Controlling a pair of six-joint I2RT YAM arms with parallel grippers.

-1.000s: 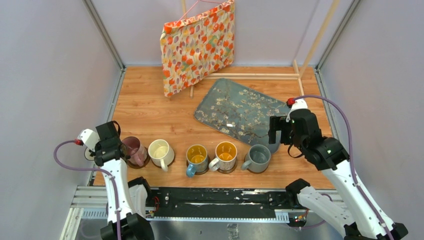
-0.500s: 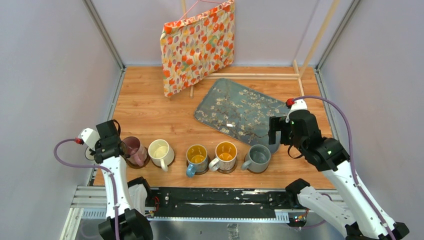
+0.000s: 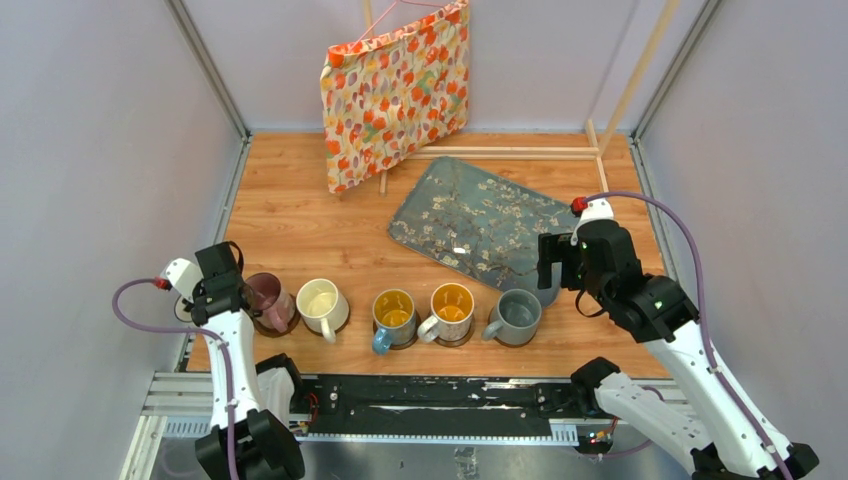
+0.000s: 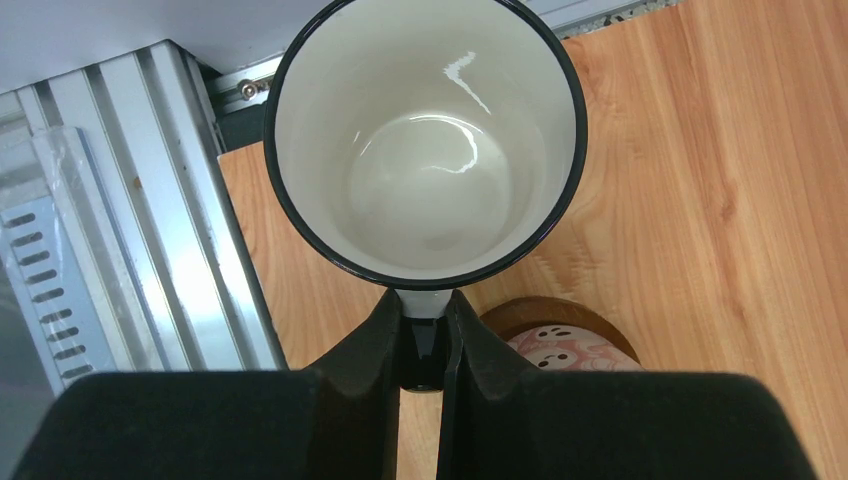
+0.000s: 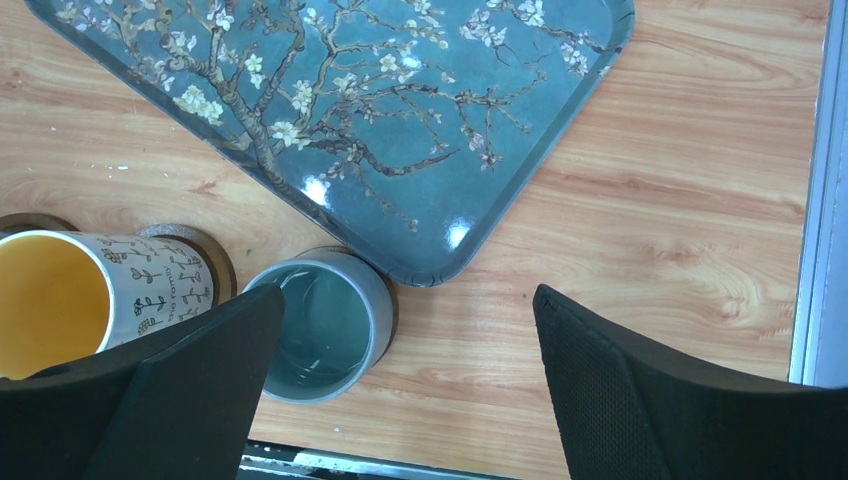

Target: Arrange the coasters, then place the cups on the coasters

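Note:
My left gripper (image 4: pixel 425 305) is shut on the handle of a white cup with a dark rim (image 4: pixel 425 140), held upright over the table's near left corner. In the top view that gripper (image 3: pixel 213 292) sits just left of the pink cup (image 3: pixel 268 300) and mostly hides the white one. Pink, cream (image 3: pixel 322 303), blue-handled (image 3: pixel 394 315), yellow-inside (image 3: pixel 452 307) and grey (image 3: pixel 518 315) cups stand in a row, each on a brown coaster (image 5: pixel 222 262). My right gripper (image 5: pixel 410 292) hangs open above the grey cup (image 5: pixel 320 330), holding nothing.
The blue-grey floral tray (image 3: pixel 480 220) lies behind the row, its corner right by the grey cup. A floral fabric bag (image 3: pixel 395 90) stands at the back. Metal rails (image 4: pixel 150 250) run along the table's left edge under the held cup.
The left arm has shifted very slightly with the white cup still in its grip. The right arm and the row of cups have not moved.

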